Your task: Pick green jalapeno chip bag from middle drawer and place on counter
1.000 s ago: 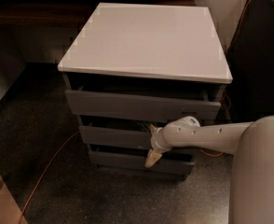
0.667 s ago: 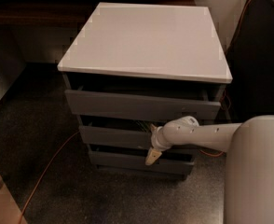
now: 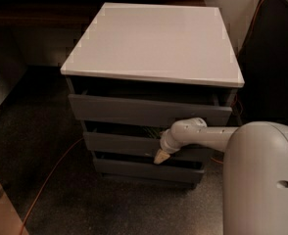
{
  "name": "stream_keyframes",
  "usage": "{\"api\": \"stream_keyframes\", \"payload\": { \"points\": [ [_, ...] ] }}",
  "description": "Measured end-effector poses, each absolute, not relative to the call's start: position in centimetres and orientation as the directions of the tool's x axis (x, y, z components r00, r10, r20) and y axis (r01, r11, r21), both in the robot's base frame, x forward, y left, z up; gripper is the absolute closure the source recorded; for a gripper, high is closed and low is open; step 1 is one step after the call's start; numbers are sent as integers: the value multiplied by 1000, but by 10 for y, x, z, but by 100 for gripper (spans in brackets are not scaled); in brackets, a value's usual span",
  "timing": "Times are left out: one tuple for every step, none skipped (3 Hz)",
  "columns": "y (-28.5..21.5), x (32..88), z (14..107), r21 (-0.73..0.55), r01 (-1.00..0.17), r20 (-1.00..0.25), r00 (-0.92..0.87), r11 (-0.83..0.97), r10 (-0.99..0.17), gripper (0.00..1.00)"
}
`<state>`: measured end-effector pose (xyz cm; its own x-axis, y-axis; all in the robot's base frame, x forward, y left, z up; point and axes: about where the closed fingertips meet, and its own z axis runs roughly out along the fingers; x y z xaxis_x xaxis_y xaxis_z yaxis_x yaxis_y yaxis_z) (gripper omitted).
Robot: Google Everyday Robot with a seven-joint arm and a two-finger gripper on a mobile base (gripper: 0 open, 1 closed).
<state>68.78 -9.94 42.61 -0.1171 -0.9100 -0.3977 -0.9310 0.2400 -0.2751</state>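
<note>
The grey cabinet stands in the middle of the camera view with three drawers. The middle drawer [image 3: 134, 142] is pulled out only a little, and a sliver of the green jalapeno chip bag [image 3: 151, 130] shows in the dark gap above its front. The white counter [image 3: 154, 40] on top is bare. My gripper [image 3: 160, 156] hangs at the end of the white arm, right in front of the middle drawer's front at its lower edge, pointing down and left.
An orange cable [image 3: 56, 168] runs across the dark speckled floor at the left. A dark wooden shelf [image 3: 41, 13] stands behind the cabinet. A dark unit [image 3: 276, 58] stands to the right. My white arm body [image 3: 261, 180] fills the lower right.
The arm has shifted very slightly; the gripper stays at the middle drawer's front. The drawers have not visibly moved.
</note>
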Motion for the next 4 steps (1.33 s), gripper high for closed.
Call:
{"api": "stream_keyframes", "payload": {
  "points": [
    [-103,692,421,-253,-937,-388,-129,241,-912,44],
    [-107,677,421,-222,-950,-377,-123,218,-918,76],
    [-104,658,422,-201,-963,-366,-98,181,-925,98],
    [-97,636,431,-203,-968,-368,-64,147,-928,100]
  ]
}}
